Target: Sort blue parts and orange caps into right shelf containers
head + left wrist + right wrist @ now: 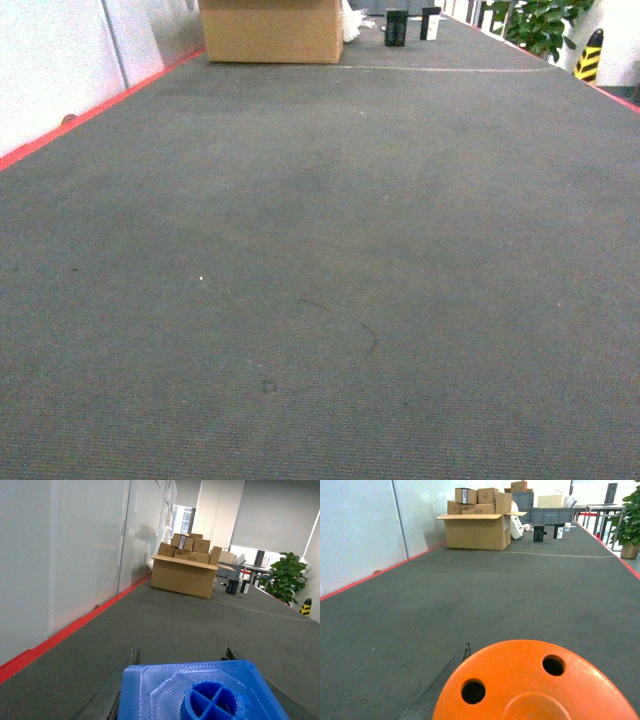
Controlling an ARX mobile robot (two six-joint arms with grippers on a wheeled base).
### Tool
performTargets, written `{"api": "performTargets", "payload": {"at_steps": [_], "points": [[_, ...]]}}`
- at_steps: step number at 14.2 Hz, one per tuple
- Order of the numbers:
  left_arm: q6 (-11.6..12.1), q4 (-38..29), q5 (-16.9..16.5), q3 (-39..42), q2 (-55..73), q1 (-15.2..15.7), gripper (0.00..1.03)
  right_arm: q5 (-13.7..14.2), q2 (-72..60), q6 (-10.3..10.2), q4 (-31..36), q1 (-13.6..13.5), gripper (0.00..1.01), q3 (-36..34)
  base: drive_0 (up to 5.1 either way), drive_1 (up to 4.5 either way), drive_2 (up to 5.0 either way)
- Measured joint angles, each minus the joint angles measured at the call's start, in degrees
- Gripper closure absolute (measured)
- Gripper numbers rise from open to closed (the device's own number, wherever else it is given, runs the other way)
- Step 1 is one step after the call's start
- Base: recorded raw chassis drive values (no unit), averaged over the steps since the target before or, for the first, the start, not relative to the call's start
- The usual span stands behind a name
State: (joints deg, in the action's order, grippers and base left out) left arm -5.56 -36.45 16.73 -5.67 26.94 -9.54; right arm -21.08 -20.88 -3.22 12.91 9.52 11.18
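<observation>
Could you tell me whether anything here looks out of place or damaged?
Nothing looks damaged or spilled. A thin dark curved strand lies on the grey carpet ahead. The blue part and orange cap fill the bottom of their wrist views and appear intact.

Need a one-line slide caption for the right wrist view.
Orange cap with two holes carried at the right gripper, grey carpeted corridor ahead, open cardboard box by the white wall.

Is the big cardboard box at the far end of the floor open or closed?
Open. In the left wrist view the cardboard box has its top flaps spread outward, and smaller boxes show above its rim.
</observation>
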Motion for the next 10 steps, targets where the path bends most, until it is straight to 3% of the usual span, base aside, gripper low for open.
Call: {"api": "performTargets", "payload": {"at_steps": [10], "points": [[0.0, 0.0, 0.0, 0.0, 0.3, 0.0, 0.59, 0.0, 0.1, 0.0, 0.1, 0.0, 0.59, 0.0, 0.0, -4.11, 4.2]]}}
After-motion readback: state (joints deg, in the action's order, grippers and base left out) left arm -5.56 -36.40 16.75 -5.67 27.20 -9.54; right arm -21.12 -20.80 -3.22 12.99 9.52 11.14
